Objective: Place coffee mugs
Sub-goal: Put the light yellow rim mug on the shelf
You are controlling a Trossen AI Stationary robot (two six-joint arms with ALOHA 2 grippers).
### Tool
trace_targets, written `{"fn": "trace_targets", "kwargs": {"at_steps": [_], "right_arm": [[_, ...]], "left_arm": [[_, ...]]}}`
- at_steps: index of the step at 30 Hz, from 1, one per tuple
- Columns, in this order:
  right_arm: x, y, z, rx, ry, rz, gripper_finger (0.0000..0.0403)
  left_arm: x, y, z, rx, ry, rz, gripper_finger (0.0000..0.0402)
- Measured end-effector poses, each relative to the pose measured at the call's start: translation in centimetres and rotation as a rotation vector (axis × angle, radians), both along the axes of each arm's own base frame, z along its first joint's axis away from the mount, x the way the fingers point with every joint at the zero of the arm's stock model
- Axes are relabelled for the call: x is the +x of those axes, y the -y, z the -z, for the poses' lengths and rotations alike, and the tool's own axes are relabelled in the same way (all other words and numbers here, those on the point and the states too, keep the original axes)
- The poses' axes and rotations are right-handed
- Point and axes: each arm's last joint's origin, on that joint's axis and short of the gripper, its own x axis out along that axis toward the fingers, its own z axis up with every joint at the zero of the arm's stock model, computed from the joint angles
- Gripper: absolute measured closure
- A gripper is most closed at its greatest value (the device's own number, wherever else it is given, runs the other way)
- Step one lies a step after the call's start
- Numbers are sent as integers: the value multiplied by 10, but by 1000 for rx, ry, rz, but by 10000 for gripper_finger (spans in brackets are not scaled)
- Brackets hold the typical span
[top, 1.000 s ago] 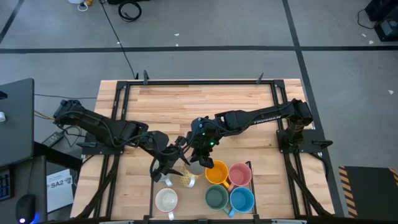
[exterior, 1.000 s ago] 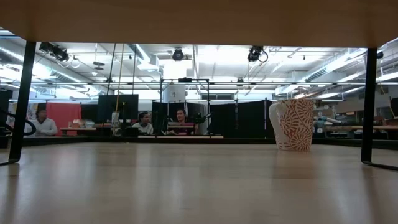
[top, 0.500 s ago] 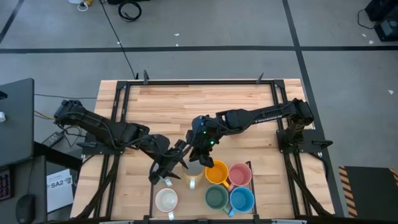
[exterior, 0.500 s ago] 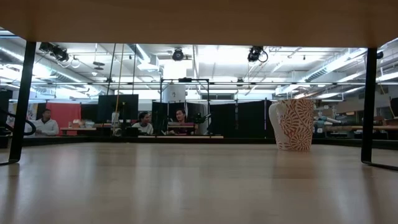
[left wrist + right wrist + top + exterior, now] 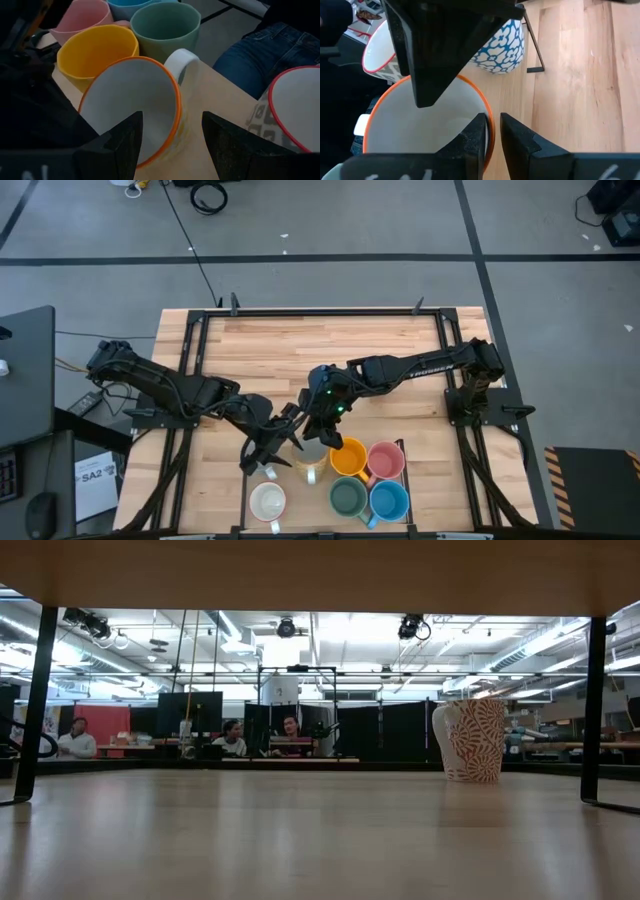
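Observation:
A white mug with an orange rim [image 5: 131,107] is held tilted near the table's front edge and also shows in the high view [image 5: 311,467]. My right gripper [image 5: 322,432] is shut on its rim. My left gripper [image 5: 172,117] is open right at the mug's other side, also seen from above [image 5: 278,444]. Beside the mug stand the orange mug [image 5: 349,458], pink mug [image 5: 385,460], green mug [image 5: 347,497] and blue mug [image 5: 388,500]. A white mug [image 5: 267,502] stands at the front left. A red-rimmed mug [image 5: 295,105] is close by. My right gripper holds the orange-rimmed mug by its rim [image 5: 489,116], one finger inside the mug and one outside. The fingers come from above, slanting down. The mug is tilted. Whether my left gripper touches the mug cannot be told.
A mug with a blue-and-white pattern [image 5: 501,40] stands just beyond the held mug. A red-and-white patterned mug [image 5: 470,740] shows in the low view. The table's far half [image 5: 320,345] is bare wood. A person's jeans [image 5: 260,50] show past the table's near edge.
My left gripper has shifted slightly toward the table's near edge beside the orange-rimmed mug. In the last half second both arms and the mug have kept still.

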Motion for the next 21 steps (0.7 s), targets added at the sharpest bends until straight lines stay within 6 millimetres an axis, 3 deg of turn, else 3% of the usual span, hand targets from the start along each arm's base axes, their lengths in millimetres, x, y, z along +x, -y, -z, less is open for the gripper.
{"fn": "trace_targets", "kwargs": {"at_steps": [21], "right_arm": [[1,-1,1,19,5,-22,338]], "left_arm": [[-5,10,-2,11,13,18,190]]}}
